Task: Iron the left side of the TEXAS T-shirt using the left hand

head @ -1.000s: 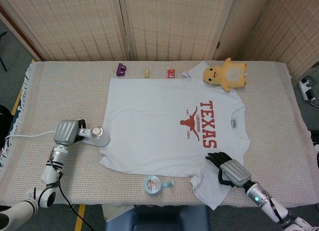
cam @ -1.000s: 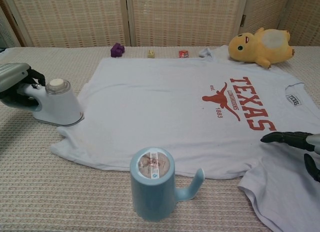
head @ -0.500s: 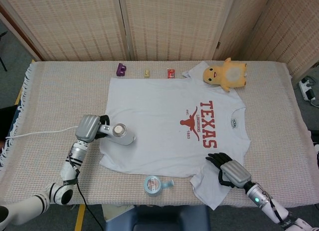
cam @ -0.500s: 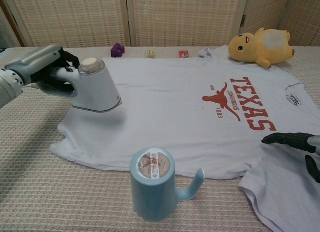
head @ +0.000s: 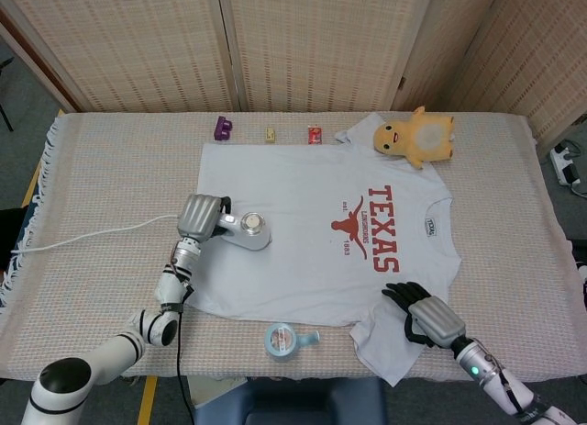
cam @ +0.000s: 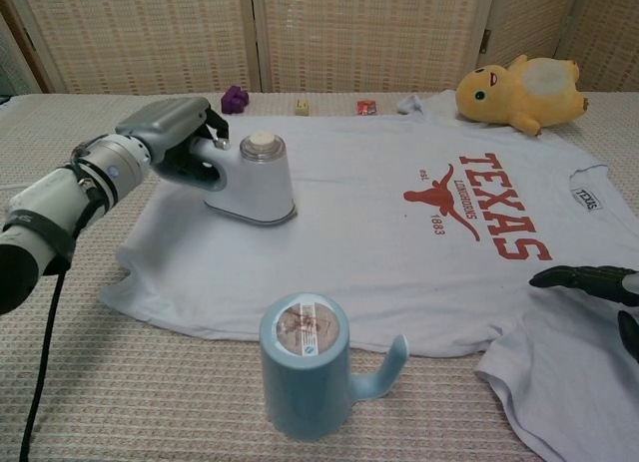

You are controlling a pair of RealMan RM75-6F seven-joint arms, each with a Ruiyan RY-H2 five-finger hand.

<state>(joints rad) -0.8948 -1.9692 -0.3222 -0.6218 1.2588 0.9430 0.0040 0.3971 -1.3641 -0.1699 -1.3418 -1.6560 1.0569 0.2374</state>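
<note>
A white T-shirt (head: 312, 232) (cam: 399, 223) with red TEXAS lettering lies flat on the table. My left hand (head: 202, 217) (cam: 175, 138) grips the handle of a white steam iron (head: 248, 232) (cam: 252, 183), whose base sits on the shirt's left part. At the near right, my right hand (head: 424, 315) (cam: 599, 287) rests with spread fingers on the shirt's lower sleeve area and holds nothing.
A light-blue cup (head: 284, 339) (cam: 310, 367) stands just before the shirt's hem. A yellow plush toy (head: 417, 136) (cam: 524, 88) lies on the far sleeve. Three small blocks (head: 269, 131) line the back. The iron's cord (head: 92, 237) trails left over the woven cloth.
My left hand carried the iron from the bare cloth left of the shirt, rightward, and set it down on the shirt's left part. The right hand has barely moved.
</note>
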